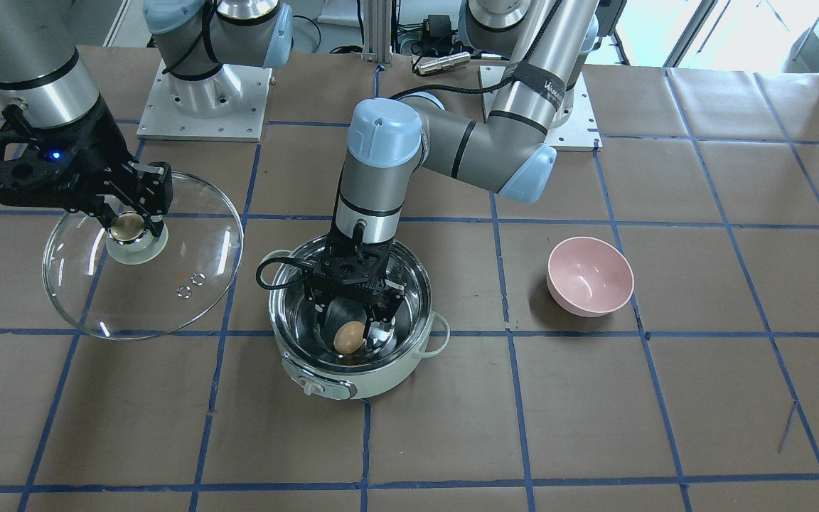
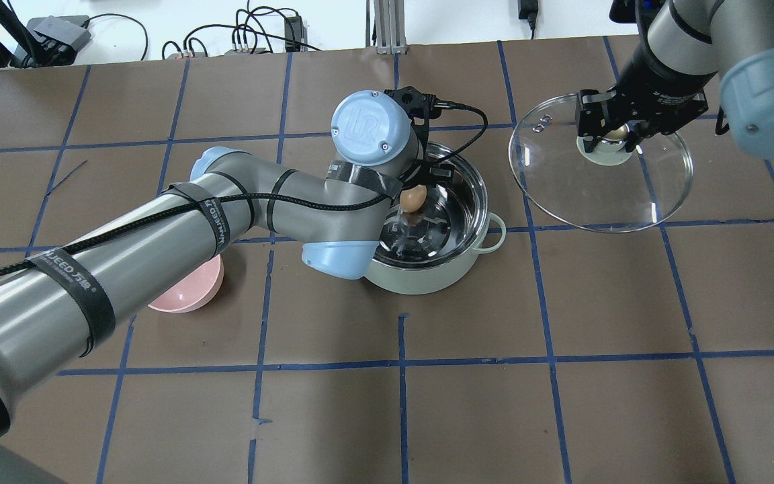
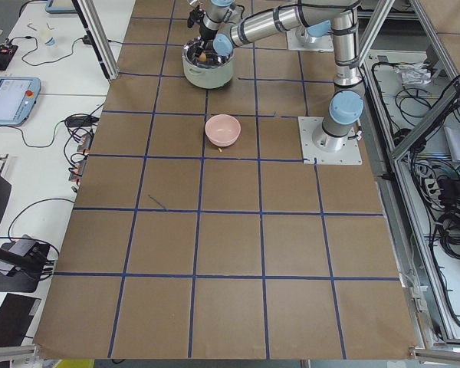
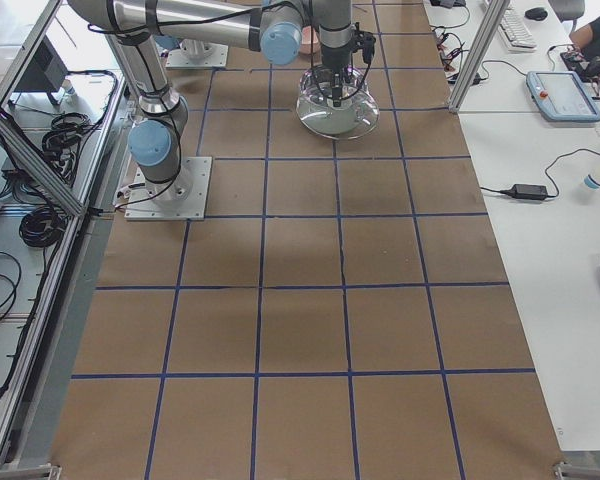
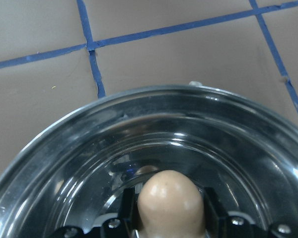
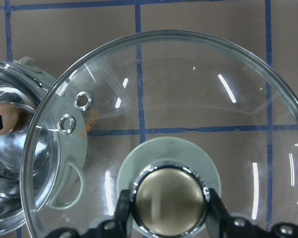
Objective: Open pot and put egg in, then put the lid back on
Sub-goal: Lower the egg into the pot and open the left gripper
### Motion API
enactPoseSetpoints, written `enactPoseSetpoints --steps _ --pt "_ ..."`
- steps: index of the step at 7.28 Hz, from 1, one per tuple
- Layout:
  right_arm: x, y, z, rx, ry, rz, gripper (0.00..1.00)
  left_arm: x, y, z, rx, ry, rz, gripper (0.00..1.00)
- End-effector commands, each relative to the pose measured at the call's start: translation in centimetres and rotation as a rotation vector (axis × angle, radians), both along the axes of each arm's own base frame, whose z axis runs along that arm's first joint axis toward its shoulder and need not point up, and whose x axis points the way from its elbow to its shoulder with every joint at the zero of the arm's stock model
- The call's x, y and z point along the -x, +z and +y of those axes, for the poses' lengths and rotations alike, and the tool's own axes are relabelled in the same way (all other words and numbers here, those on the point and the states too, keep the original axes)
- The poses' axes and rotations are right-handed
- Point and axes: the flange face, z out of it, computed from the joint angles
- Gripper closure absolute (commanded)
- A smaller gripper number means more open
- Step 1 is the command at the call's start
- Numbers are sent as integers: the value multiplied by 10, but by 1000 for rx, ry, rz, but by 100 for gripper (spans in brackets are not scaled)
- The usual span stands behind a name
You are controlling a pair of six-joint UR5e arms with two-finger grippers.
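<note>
Below the left claw, opening to let go of the egg, the pot is standing open; release appears under way. The right claw is pinching the lid by its knob, awaiting replacement.

We see a round mint-green pot with mirror-bright steel inside, a clear glossy glass dome lid, a smooth tan egg and a matt brown paper table.

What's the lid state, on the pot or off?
Off. The right gripper holds the glass lid by its knob, to the side of the uncovered pot.
</note>
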Motion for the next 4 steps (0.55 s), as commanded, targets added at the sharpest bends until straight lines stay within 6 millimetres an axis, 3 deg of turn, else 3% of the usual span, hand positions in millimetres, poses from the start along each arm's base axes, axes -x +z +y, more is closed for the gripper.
enactPoseSetpoints --steps 1,2,4 --pt "0 0 0 1 5 1 67 -6 18 0 26 -1 5 16" --pt "0 -1 0 0 5 1 67 -12 28 1 24 7 2 12" --pt "-7 -2 4 -4 2 0 67 -70 73 -1 -52 81 -43 10"
